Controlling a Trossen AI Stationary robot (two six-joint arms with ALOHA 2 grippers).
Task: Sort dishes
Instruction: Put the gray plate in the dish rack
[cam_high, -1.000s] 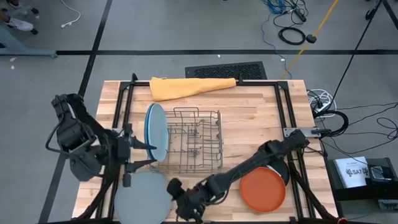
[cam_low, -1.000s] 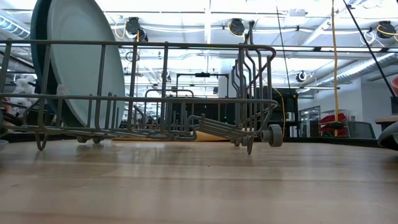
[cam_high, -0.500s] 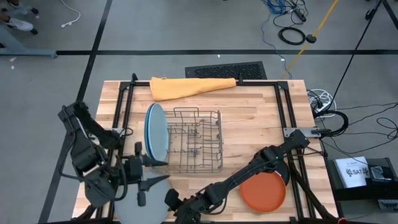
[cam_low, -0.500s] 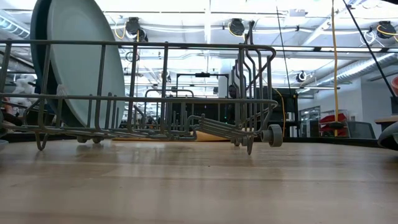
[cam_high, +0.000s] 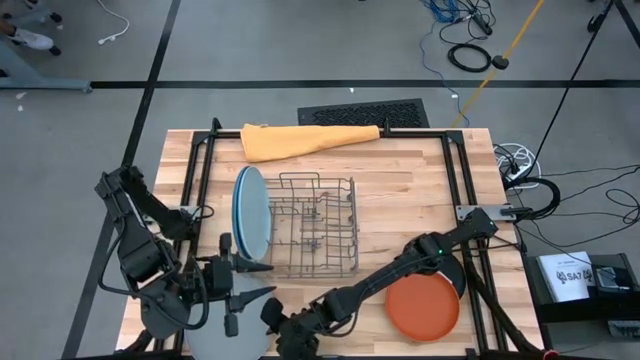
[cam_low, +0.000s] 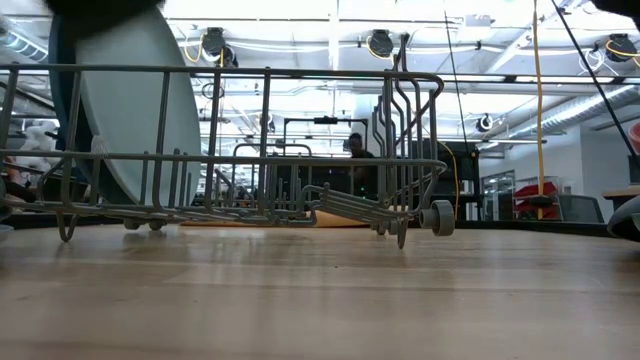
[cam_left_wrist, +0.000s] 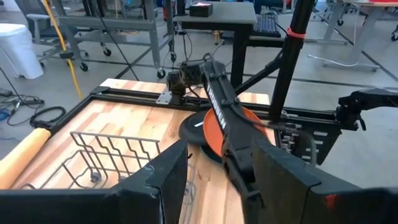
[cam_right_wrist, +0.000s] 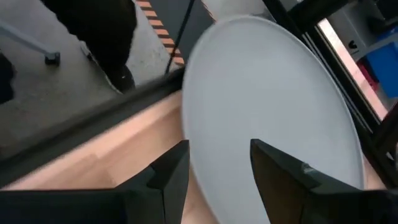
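Grey plate (cam_high: 225, 335) lies flat just ahead of the right gripper (cam_high: 272, 318), whose fingers are spread and empty; pickup is in hand, so it must close on the rim. Left gripper (cam_high: 240, 295), spread too, hovers above that plate

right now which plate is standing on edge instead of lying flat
The light blue plate at the wire rack's left end stands upright; the grey plate and orange plate lie flat.

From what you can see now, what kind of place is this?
Probably a robotics lab or workshop: a wooden table stands on a grey floor with loose cables across it, metal workbenches stand beyond, and ducts run under the ceiling.
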